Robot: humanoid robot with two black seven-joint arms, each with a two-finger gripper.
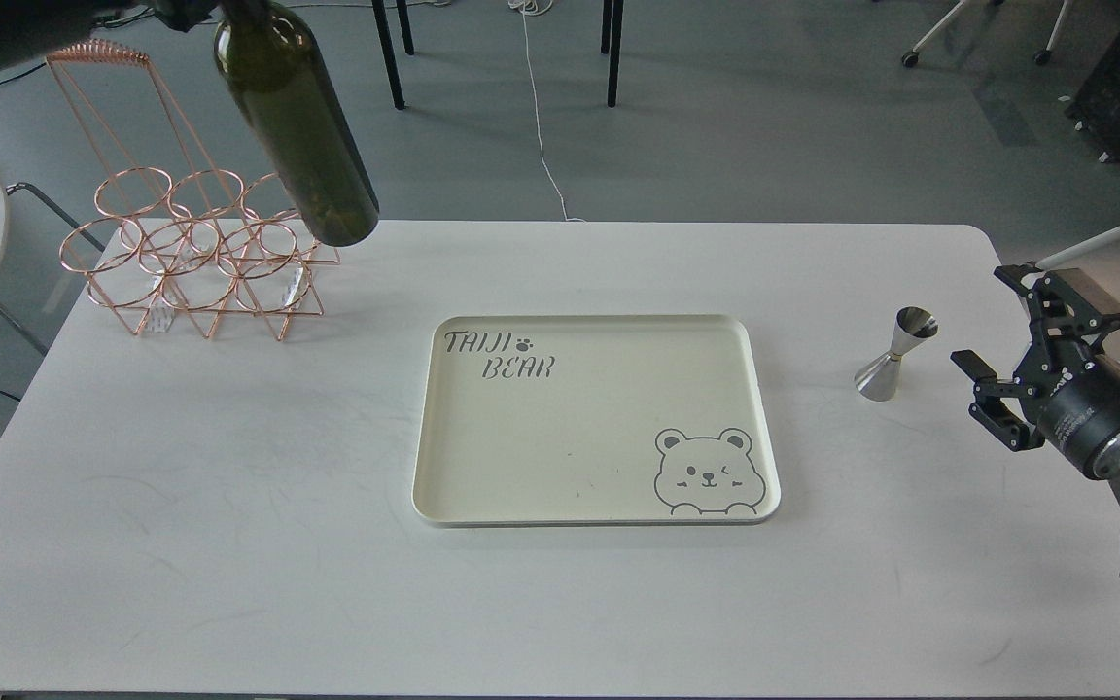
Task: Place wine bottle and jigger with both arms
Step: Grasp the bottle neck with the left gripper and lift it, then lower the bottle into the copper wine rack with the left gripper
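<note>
The wine bottle point(297, 126) hangs tilted in the air at the top left, above the copper wire rack point(132, 255); its neck runs out of the top edge. Only a dark bit of my left gripper point(192, 10) shows at that edge, at the bottle's neck, holding it up. The jigger point(895, 356) stands upright on the table to the right of the tray. My right gripper point(993, 340) is open and empty, a short way to the right of the jigger and apart from it.
A cream tray point(764, 418) with a bear drawing lies flat in the middle of the white table point(229, 544), with nothing on it. The rack stands at the table's back left corner. Chair legs and cables are on the floor behind.
</note>
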